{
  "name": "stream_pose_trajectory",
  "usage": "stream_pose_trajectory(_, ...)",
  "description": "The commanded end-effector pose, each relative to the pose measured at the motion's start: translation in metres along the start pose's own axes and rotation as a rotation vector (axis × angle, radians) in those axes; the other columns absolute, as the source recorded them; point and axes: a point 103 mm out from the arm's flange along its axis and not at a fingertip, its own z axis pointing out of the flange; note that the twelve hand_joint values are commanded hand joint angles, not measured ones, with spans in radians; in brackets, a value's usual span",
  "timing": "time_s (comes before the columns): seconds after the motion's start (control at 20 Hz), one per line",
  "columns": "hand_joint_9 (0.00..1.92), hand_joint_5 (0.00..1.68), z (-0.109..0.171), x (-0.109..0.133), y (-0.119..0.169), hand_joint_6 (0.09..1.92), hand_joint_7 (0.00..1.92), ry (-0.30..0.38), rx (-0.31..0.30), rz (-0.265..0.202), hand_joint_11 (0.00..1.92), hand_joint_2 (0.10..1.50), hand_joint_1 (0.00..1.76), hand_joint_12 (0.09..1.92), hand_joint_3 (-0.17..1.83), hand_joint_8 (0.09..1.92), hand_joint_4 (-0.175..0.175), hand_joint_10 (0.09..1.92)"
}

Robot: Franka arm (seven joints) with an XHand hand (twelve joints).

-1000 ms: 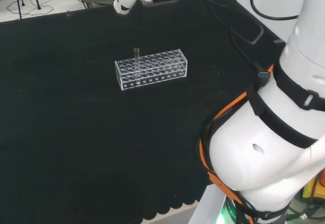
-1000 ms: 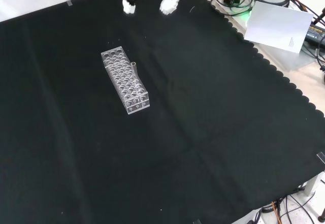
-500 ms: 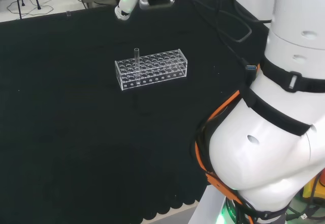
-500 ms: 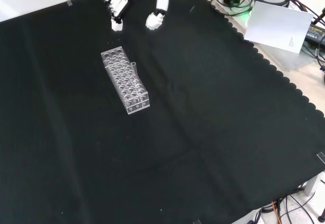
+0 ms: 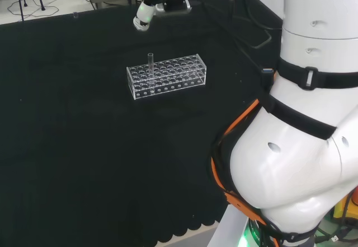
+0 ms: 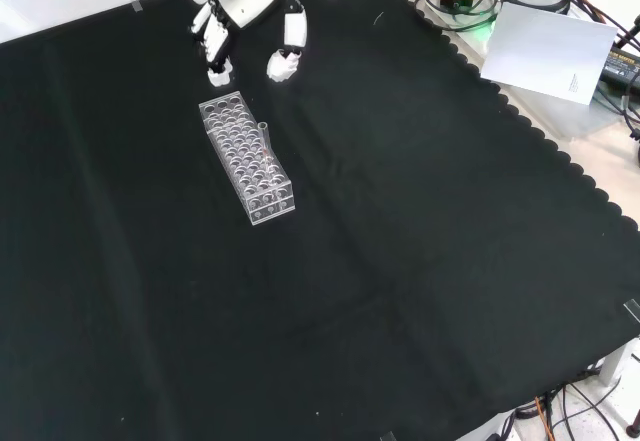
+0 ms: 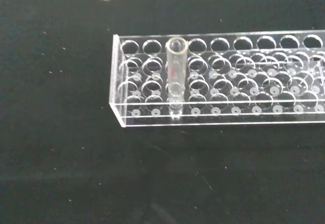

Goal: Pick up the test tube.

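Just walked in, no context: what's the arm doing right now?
It's going for a test tube that stands upright in a clear rack on the black cloth. The robot hand hangs above the cloth just beyond the rack's far end in the front view, fingers relaxed and apart, holding nothing. It isn't touching the tube or the rack, so the pick hasn't happened yet. The tube sits near one end of the rack.

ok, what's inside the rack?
One clear test tube stands upright in the clear rack, near one end. The other holes look empty. Whether the tube holds liquid can't be told.
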Motion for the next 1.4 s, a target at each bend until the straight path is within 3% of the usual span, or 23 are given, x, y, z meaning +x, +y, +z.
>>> stream_pose_trajectory(0.05,0.60,0.42,0.014,-0.009,0.020,0.77,0.66,0.007,0.038,0.027,0.25,0.69,0.89,1.45,0.70,0.81,-0.141,0.82)
stream_pose_trajectory(0.45,0.65,0.45,0.031,-0.007,0.036,0.85,0.71,0.019,0.092,0.022,0.27,0.66,0.94,1.44,0.73,0.82,-0.142,0.81)
stream_pose_trajectory(0.8,0.64,0.43,0.055,-0.001,0.034,0.85,0.71,0.015,0.163,-0.011,0.27,0.65,0.94,1.44,0.74,0.82,-0.141,0.81)
stream_pose_trajectory(1.4,0.64,0.42,0.080,0.012,0.039,0.86,0.71,0.003,0.192,-0.037,0.26,0.64,0.95,1.45,0.74,0.84,-0.144,0.82)
